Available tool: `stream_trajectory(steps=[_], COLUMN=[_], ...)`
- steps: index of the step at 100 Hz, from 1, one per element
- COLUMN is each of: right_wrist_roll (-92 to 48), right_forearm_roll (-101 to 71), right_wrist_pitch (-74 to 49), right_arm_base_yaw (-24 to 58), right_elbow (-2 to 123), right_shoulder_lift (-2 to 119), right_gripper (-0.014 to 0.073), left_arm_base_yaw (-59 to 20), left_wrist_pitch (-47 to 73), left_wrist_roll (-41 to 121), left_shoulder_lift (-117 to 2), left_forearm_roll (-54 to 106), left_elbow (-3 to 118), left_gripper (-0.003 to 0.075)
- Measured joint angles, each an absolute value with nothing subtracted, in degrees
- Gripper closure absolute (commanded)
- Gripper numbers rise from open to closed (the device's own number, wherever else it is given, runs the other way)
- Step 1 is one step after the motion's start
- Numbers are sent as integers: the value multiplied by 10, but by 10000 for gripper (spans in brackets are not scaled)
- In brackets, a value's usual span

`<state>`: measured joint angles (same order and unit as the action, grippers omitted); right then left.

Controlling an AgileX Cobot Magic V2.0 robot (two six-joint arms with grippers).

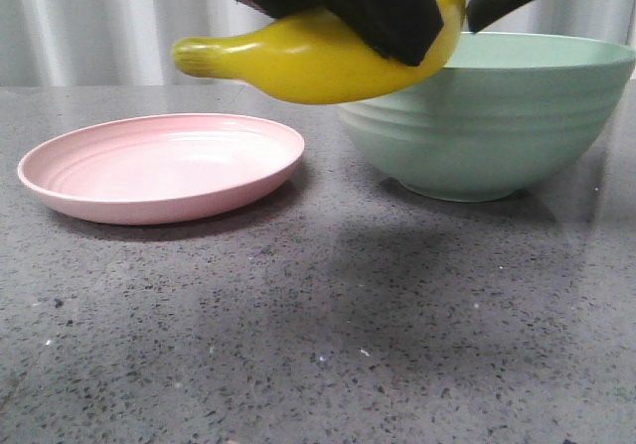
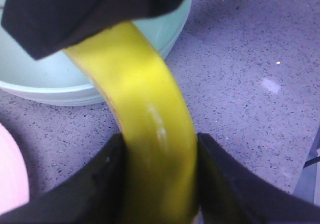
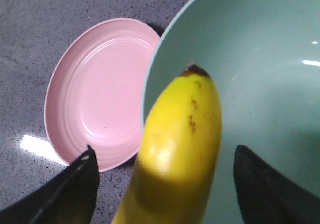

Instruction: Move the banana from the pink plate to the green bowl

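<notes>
- Yellow and glossy, the banana hangs in the air at the top centre of the front view, clear of the grey speckled table.
- Its long axis runs nearly level across the frame. The greenish stem end points left and the other end rises slightly to the right, in front of the near rim of the green bowl.
- In the right wrist view the dark-tipped end of the banana lies over the bowl's rim, pointing into the hollow of the green bowl.
- The pink plate sits bare on the table at centre left of the front view, just beside the bowl. The banana's stem end is above the plate's right part.
- The left gripper is clamped on the banana, with both black fingers pressed against its sides low in the left wrist view. The fruit curves away from there toward the bowl.
- The right gripper is spread wide. Its two fingers stand well apart on either side of the banana, neither touching it.
- In the front view black gripper parts cover the banana's upper middle and reach down from the top edge. I cannot tell there which part belongs to which arm.
</notes>
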<state>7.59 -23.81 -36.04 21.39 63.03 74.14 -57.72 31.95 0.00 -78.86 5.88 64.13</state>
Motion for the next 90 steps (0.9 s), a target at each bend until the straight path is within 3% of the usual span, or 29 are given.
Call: stream_trajectory(steps=[27,57,66,81,90], right_wrist_roll=[76,79,84,82,79], right_forearm_roll=[-243,-248,-255,-260,-260], right_wrist_pitch=[-350,-348,-346,-344,-346], right_arm_base_yaw=[214,214,214,214,214], right_elbow=[631,631,631,631,631], right_shoulder_lift=[755,755,755,756,756], right_gripper=[135,415,442,445,445], left_arm_base_yaw=[-577,-577,-577,-577,-577], left_wrist_pitch=[319,318,317,317,317], left_wrist_roll=[0,0,0,12,21], left_shoulder_lift=[-789,-789,-789,-789,-789], left_forearm_roll=[59,59,59,59,59], left_elbow=[641,641,641,641,641], left_gripper=[595,587,514,263,220])
